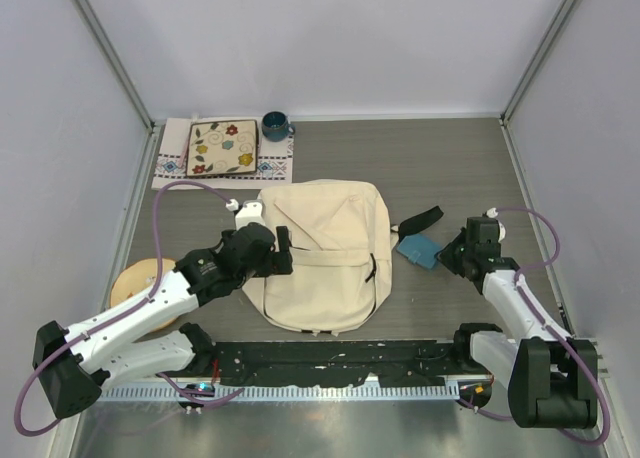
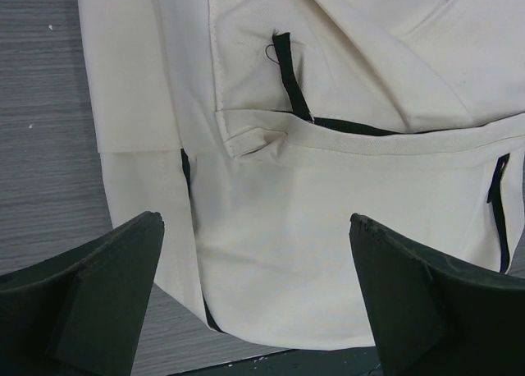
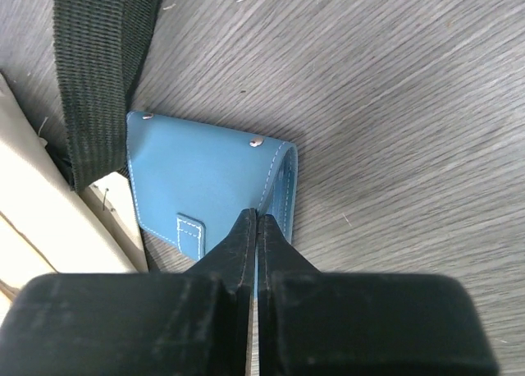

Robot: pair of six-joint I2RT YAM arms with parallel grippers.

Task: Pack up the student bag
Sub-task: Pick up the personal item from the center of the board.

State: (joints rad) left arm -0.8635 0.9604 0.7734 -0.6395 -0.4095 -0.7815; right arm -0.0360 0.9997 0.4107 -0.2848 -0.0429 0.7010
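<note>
Two grippers work at the student bag: the left gripper is spread and the right gripper is clamped on a blue wallet.
Top view: the bag lies flat in the middle of the table, front pocket up. The left gripper is at its left edge. The wallet lies just right of the bag, beside a black strap. A mug and a flowered tile sit at the far edge. Left wrist view: both fingers are spread wide and hold nothing, with the bag's cream fabric and black pocket zipper showing between them. Right wrist view: the fingers are pressed together, pinching a thin sliver of the wallet's near edge. The strap runs past the wallet's far corner, with bag fabric at the left.
</note>
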